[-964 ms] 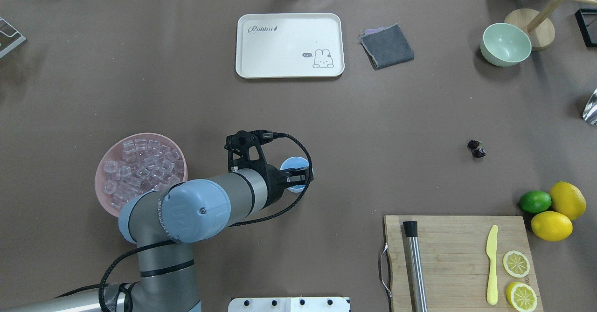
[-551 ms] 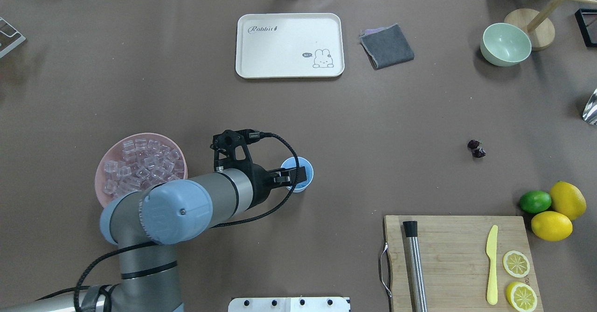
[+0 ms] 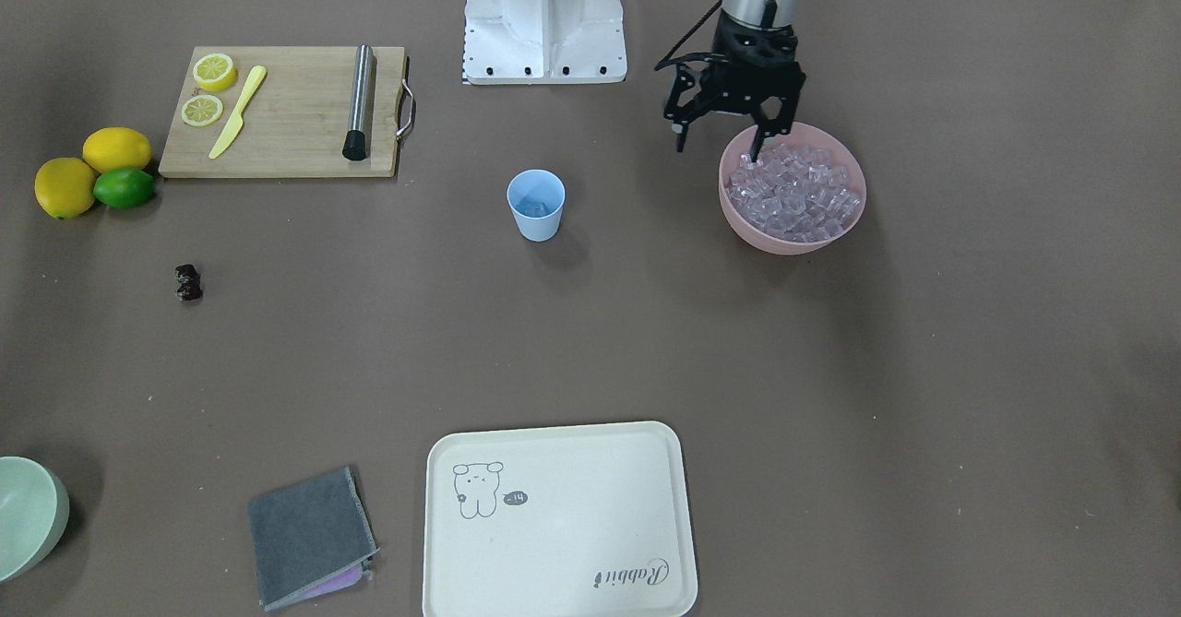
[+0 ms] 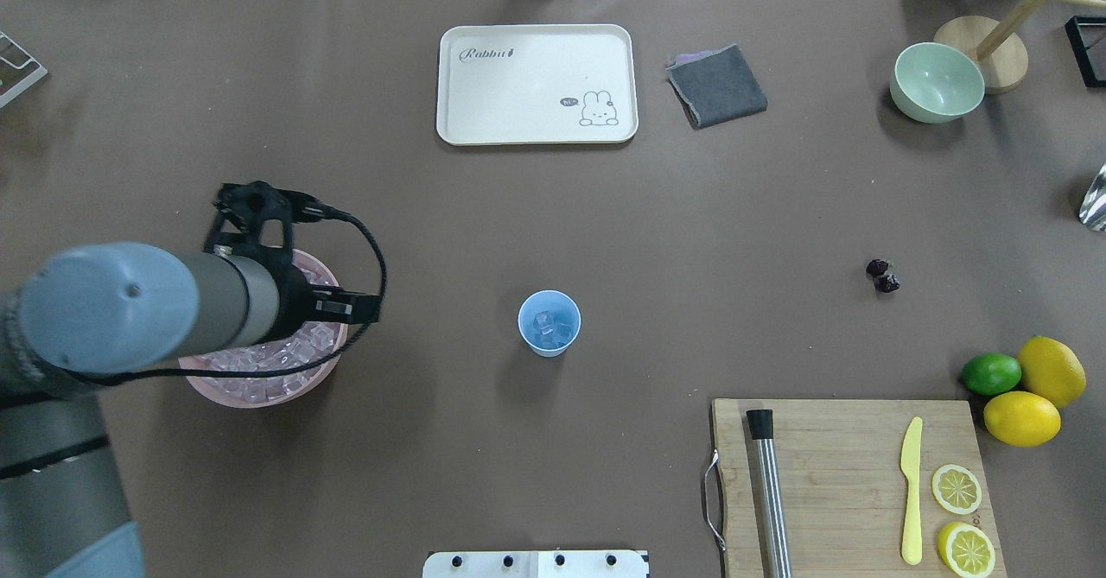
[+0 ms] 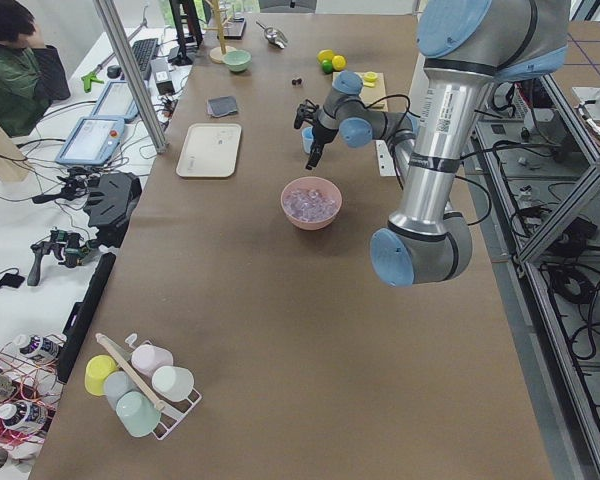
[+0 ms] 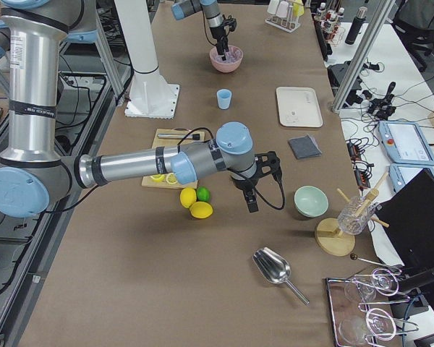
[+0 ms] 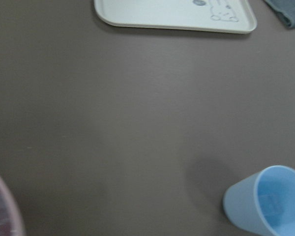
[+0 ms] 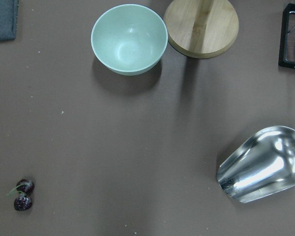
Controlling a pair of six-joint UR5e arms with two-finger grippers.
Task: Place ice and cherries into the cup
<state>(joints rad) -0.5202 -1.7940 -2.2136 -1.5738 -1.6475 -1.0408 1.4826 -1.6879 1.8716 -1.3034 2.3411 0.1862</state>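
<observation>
The light blue cup (image 4: 529, 336) stands mid-table with ice cubes (image 4: 550, 327) inside; it also shows in the front view (image 3: 535, 216) and the left wrist view (image 7: 246, 206). More ice (image 3: 798, 193) fills the pink bowl (image 3: 793, 243). My left gripper (image 3: 718, 151) is open and empty, one finger over the bowl's rim, the other outside it on the cup's side. The dark cherries (image 4: 882, 276) lie on the table far right, also in the right wrist view (image 8: 22, 194). My right gripper (image 6: 250, 201) hovers near them; it is open.
A white tray (image 4: 536, 51) and grey cloth (image 4: 717, 85) lie at the back. A pale green bowl (image 4: 937, 81) is back right, a metal scoop (image 8: 263, 164) beside it. A cutting board (image 4: 847, 440) with knife and lemon slices, two lemons and a lime (image 4: 992, 373) sit front right.
My left gripper has moved left, from over the cup to the pink bowl of ice. The cup's inside now shows, with ice cubes in it.
</observation>
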